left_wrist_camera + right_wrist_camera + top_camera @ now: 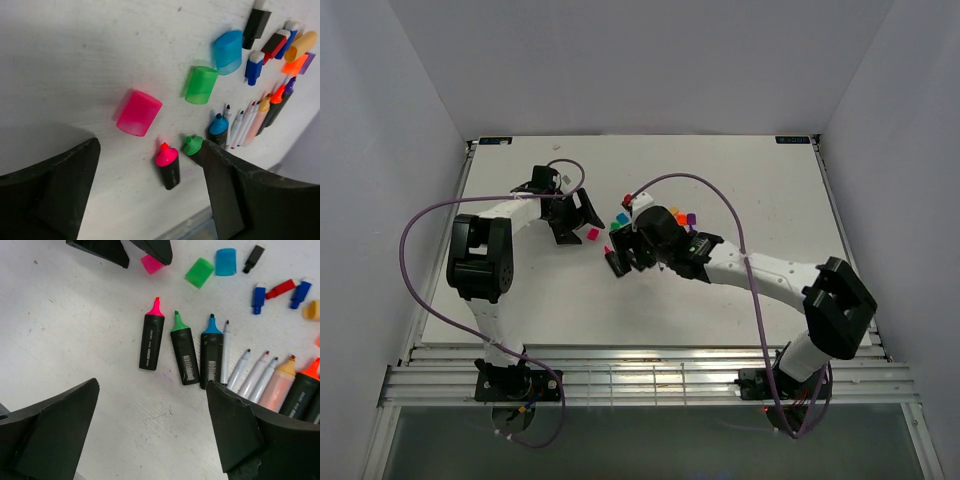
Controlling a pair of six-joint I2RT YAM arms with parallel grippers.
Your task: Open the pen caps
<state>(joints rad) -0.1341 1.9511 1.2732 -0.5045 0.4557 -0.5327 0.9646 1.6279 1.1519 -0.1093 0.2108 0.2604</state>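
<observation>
The left gripper (149, 147) and right gripper (152, 385) both stand wide and empty, and the magenta cap (139, 113) lies loose on the table (75, 60) near the left one, probably light, stiff, slippery, best pinched across its flatter sides.

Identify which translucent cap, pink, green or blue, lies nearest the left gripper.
The pink cap, just ahead of the left gripper; the green cap and blue cap lie farther beyond it.
</observation>
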